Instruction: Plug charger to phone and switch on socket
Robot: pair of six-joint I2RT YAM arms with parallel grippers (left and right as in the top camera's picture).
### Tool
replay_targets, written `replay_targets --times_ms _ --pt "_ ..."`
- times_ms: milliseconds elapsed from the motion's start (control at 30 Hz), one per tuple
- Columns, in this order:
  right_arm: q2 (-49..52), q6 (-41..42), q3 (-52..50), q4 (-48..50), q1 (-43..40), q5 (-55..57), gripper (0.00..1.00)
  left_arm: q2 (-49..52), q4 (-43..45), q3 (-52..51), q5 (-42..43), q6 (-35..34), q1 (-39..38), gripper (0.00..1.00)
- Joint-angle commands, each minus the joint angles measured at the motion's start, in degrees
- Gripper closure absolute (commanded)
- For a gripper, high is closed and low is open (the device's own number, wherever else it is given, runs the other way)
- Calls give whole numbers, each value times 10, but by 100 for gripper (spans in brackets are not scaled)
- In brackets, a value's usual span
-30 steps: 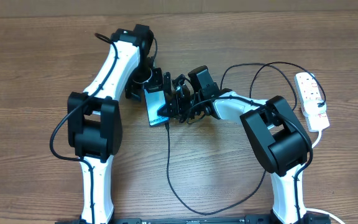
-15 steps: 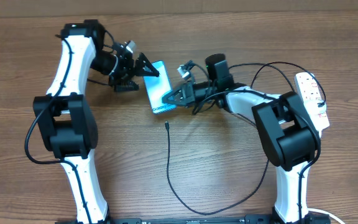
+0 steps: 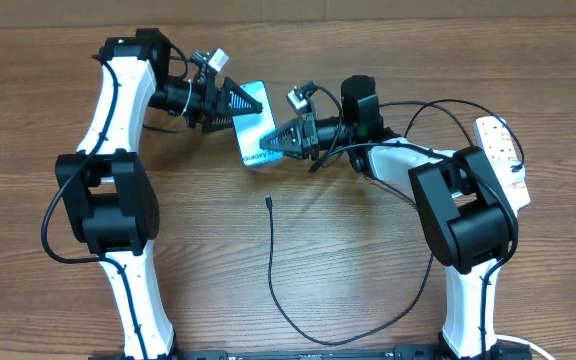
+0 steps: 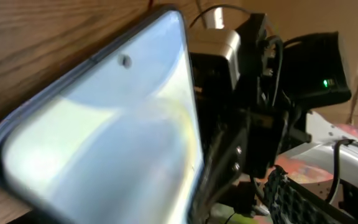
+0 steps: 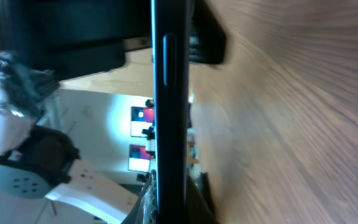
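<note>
The phone (image 3: pixel 253 135) is being held up over the far middle of the table (image 3: pixel 368 250), screen lit and facing up, seemingly tilted rather than lying flat. The right gripper (image 3: pixel 272 147) is reaching in from the right and clamping closed on the phone's thin edge, which is running edge-on between its jaws in the right wrist view. The left gripper (image 3: pixel 248 106) is crowding the phone's far left corner; its jaws are parted. The charger (image 3: pixel 271 255) is lying loose nearer in, its plug tip (image 3: pixel 268 202) resting on the wood, apart from the phone and both grippers. The socket (image 3: pixel 501 160) is waiting at the far right, untouched. The step in hand is looking like steadying the phone; plugging in is not yet begun. Next, one gripper is going to need to pick up the plug tip and line it up with the phone's near end while the other is bracing the phone
</note>
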Motion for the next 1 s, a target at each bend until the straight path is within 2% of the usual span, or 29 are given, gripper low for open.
replay_targets --times_ms 0,100,233,367,467,567,633,967 --pt "-7 134 7 57 6 -17 96 -16 9 10 59 0 -3 23" --pt "-7 174 7 102 7 -4 96 -16 19 10 96 0 -4 28" --pt "-7 183 7 103 12 11 96 -16 24 10 151 0 -5 35" --pt "-7 183 7 103 20 16 96 -16 29 10 212 0 -5 45" --pt "-7 183 7 103 23 23 96 -16 27 10 225 -1 -6 50" --pt "-7 183 7 104 24 32 96 -16 26 10 226 -1 -9 61" --pt "-7 183 7 104 25 36 96 -16 25 10 226 -1 -12 65" --pt "-7 182 7 104 28 56 96 -16 25 10 228 -7 -29 65"
